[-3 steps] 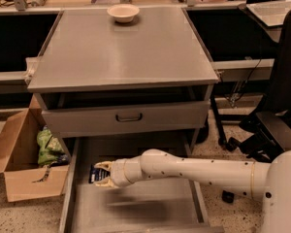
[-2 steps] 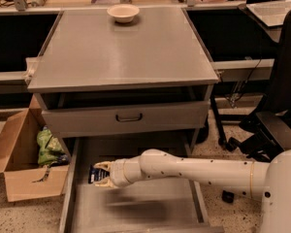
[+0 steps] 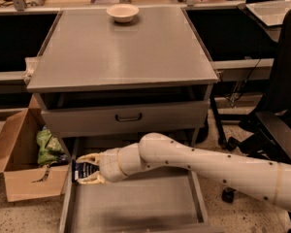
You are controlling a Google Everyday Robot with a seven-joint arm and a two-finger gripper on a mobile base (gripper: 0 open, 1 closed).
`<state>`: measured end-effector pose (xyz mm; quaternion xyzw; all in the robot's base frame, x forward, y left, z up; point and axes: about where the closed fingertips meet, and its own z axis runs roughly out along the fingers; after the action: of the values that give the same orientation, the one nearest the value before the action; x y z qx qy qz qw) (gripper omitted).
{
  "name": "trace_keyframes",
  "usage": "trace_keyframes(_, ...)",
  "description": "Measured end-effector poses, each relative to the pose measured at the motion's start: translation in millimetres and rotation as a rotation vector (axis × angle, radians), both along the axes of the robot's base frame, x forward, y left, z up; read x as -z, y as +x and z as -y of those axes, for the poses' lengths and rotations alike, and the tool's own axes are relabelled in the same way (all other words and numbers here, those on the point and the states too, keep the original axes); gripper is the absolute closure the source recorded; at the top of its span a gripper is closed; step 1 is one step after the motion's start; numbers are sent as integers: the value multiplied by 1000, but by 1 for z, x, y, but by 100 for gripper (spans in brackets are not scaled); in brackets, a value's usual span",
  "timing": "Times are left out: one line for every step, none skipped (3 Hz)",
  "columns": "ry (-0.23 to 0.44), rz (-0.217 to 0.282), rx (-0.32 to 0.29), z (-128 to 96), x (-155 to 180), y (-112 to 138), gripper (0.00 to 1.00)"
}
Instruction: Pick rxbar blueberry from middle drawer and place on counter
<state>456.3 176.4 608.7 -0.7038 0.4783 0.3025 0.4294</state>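
The middle drawer point(image 3: 136, 208) is pulled open below the cabinet, its grey floor bare. My gripper point(image 3: 85, 169) sits over the drawer's back left corner, shut on the rxbar blueberry point(image 3: 82, 171), a dark navy bar with white lettering held between the two pale fingers. The bar seems held a little above the drawer floor, close to the left wall. The counter point(image 3: 121, 52) is the large grey cabinet top above. My white arm reaches in from the lower right.
A small cream bowl point(image 3: 122, 12) stands at the counter's back. A closed drawer front with a dark handle point(image 3: 128, 117) is above the open drawer. A cardboard box point(image 3: 24, 178) with a green bag point(image 3: 48, 147) stands at the left. A black chair point(image 3: 276, 106) is at the right.
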Motion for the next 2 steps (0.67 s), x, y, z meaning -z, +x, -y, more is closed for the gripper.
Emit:
trace_keyframes(32,42,-32,3,-52,-20,100)
trace_keyframes(33,43,-32,3,-52,-20,100)
